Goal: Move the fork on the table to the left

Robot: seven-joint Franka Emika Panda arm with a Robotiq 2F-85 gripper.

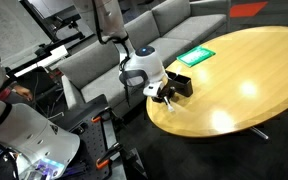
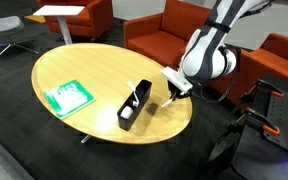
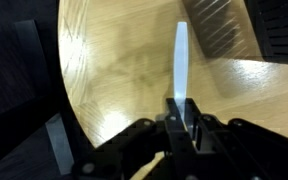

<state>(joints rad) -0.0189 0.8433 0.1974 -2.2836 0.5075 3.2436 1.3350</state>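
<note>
In the wrist view my gripper [image 3: 181,108] is shut on the near end of the fork [image 3: 180,60], a thin whitish sliver pointing away from the jaws over the glossy wooden table [image 3: 114,60]. I cannot tell whether the fork touches the top. In both exterior views the gripper [image 1: 164,92] [image 2: 174,90] is at the round table's [image 1: 244,70] [image 2: 94,65] edge, right beside one end of the black box [image 1: 181,85] [image 2: 134,105]. The fork shows there as a whitish stick below the fingers.
A green flat card [image 1: 196,56] [image 2: 68,96] lies on the table beyond the black box [image 3: 219,25]. A grey sofa [image 1: 164,30] stands behind the table, orange armchairs [image 2: 164,30] on another side. The table edge runs just below the gripper.
</note>
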